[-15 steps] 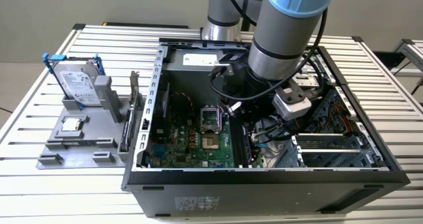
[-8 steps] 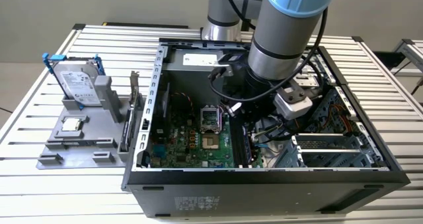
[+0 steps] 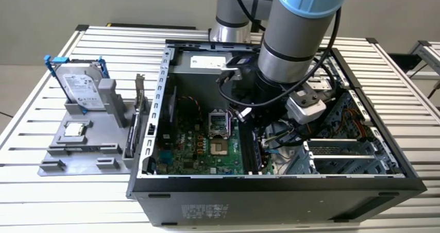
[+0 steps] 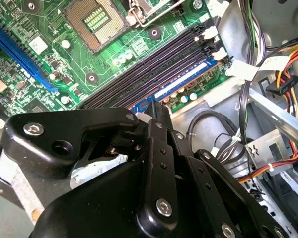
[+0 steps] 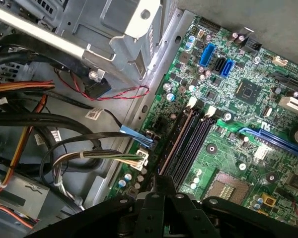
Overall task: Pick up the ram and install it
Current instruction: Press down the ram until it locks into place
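The arm reaches down into the open computer case [image 3: 275,184], and the gripper [image 4: 158,106] hangs just above the far end of the memory slots [image 4: 154,69] on the green motherboard [image 5: 228,148], beside the bare CPU socket [image 4: 95,22]. The tool is closed, but whether it has hold of anything cannot be told from here, because its own black linkage covers the tip. The ram [image 5: 176,141] appears to stand on edge in the outermost slot, the one nearest the case wall. A thin pale line that reads as its top edge runs along that slot in the first wrist view, though this is a judgement rather than a certainty, and how deep it sits is not clear. Such a stick is probably light and stiff along its length, but thin and brittle against twisting, with small parts on its faces and contacts on its lower edge. The safest hold is likely across the two flat faces near the middle of the top edge, with any pressing kept straight down. Loose cables [image 5: 64,124] lie close by the slots. Outside the case, the grey tray [image 3: 75,155] carries the hard drive [image 3: 81,88] and the CPU chip [image 3: 74,130].
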Controlling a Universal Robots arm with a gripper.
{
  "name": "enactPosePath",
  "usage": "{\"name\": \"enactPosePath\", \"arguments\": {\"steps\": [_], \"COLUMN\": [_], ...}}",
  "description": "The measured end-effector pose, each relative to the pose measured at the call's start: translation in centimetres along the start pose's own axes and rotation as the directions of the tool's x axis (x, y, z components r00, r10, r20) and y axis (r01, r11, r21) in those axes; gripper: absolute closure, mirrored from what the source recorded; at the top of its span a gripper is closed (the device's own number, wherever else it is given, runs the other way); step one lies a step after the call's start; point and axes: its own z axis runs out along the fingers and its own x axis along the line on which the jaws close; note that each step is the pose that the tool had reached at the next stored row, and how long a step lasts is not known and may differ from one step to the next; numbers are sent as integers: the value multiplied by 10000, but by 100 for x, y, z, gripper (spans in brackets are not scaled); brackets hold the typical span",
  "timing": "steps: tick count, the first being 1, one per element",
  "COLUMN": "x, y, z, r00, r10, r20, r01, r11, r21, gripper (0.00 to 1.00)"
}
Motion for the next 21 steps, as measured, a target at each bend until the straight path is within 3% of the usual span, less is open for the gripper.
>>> {"name": "enactPosePath", "arguments": {"steps": [21], "x": [-5], "y": [-2], "z": [0], "r00": [9958], "r10": [-911], "r20": [14], "r01": [911], "r11": [9958], "r21": [11], "gripper": [100]}}
